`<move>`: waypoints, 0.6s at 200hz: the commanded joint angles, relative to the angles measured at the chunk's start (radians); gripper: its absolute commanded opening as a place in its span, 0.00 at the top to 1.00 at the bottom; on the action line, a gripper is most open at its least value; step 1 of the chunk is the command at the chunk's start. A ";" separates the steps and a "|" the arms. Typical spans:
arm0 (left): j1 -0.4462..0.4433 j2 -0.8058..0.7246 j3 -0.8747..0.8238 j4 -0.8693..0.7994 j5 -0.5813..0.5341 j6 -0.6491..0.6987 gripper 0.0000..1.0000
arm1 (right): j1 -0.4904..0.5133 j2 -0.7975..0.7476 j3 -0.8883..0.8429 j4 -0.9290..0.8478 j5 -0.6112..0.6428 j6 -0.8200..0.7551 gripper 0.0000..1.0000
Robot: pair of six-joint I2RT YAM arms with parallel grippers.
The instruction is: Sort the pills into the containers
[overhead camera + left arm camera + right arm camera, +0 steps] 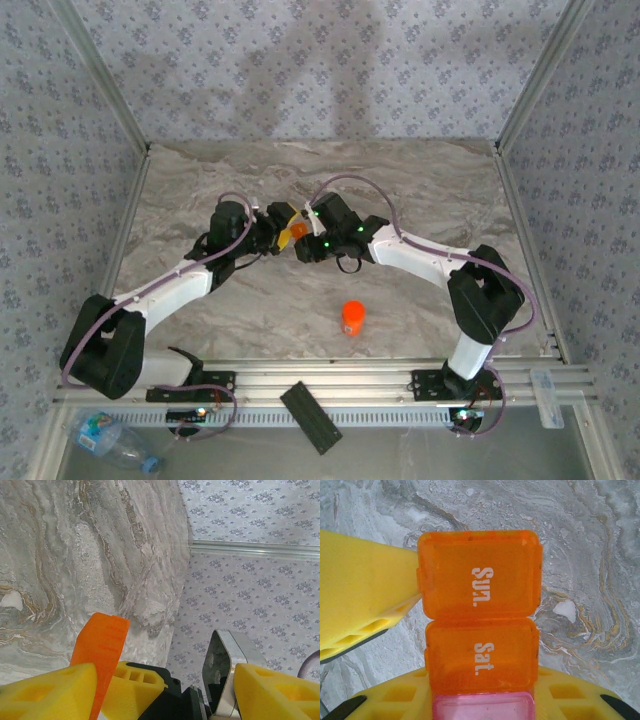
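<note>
Both white arms [180, 285] are bent inward (tips nearly touching); the left yellow-fingered gripper [165, 672] is spread wide, the right yellow-fingered gripper [482, 702] is partly closed.

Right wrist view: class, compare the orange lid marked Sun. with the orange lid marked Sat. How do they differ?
The translucent orange plastic lid marked Sun. ends the pill-box strip; the orange lid marked Sat. lies between it and a pink lid. The Sun. lid looks slightly wider than the Sat. lid. Both are rounded rectangles with white lettering.
</note>
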 commanded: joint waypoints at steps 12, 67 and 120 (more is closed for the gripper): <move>-0.032 0.000 0.055 0.070 0.012 -0.042 0.28 | 0.018 0.008 -0.004 0.018 -0.016 -0.001 0.60; -0.056 -0.031 0.101 0.100 0.020 -0.093 0.27 | 0.011 0.040 0.005 0.013 -0.013 -0.010 0.61; -0.044 -0.108 0.120 -0.032 -0.041 -0.038 0.27 | 0.004 0.046 0.004 0.012 -0.013 -0.017 0.61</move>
